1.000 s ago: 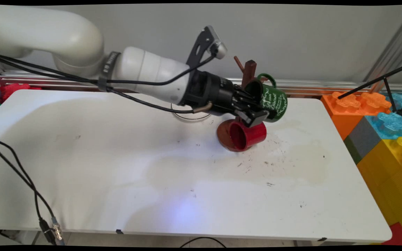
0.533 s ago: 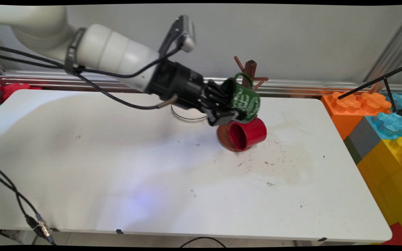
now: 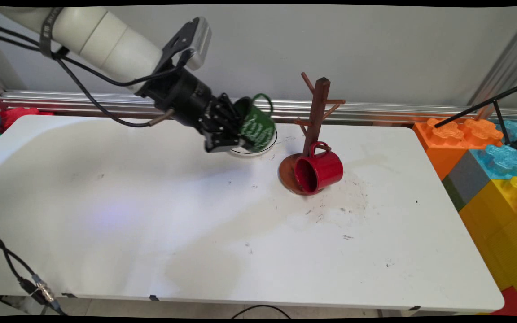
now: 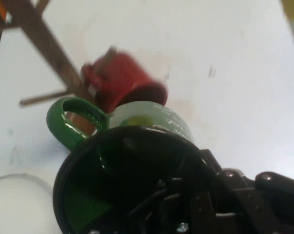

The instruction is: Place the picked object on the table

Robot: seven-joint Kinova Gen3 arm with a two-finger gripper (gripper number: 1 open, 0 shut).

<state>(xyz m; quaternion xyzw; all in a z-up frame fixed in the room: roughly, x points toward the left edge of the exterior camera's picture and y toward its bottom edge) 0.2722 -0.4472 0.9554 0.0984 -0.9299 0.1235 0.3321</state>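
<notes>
**Green mug held in the air, red mug hanging on the mug tree**

A dark green mug (image 3: 255,128) with white lettering is held tilted in the gripper (image 3: 226,134), one finger inside its rim, its looped handle on top. It hangs above a white round plate with a thin black rim at the back of the white desk (image 3: 151,215). To its right, well apart, a red mug (image 3: 319,170) hangs by its handle from a low peg of a brown wooden mug tree (image 3: 317,112), its opening facing the desk's front left.
</notes>
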